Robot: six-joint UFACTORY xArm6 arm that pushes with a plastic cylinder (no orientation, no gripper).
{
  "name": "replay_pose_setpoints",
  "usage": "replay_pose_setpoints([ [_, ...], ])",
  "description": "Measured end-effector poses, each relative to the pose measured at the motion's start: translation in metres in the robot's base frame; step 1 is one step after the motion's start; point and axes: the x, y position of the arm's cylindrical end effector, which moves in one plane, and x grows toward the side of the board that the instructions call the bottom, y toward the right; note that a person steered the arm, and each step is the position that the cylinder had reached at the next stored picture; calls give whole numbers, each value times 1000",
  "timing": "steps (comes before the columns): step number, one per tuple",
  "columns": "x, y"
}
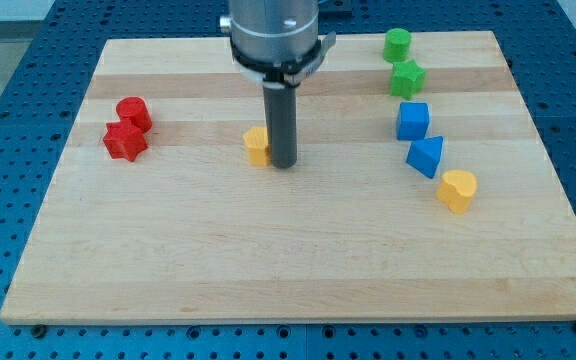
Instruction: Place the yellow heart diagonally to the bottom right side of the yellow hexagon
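Yellow heart (457, 190) sitting at view's right, below blue blocks, well apart from yellow hexagon (256, 145); my tip (283, 164), bare rod holding nothing, touching hexagon's right side; placement remaining undone

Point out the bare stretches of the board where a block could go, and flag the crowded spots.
Free: the whole bottom strip of the board below every block, and the middle between my tip and the blue cube. Crowded: the view's right, where green and blue blocks run down to the yellow heart; my tip sits tight beside the yellow hexagon; red blocks fill the left.
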Motion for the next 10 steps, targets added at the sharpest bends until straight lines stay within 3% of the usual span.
replay_pose_setpoints([
  [1, -27, -44],
  [6, 5, -172],
  [9, 12, -140],
  [10, 11, -24],
])
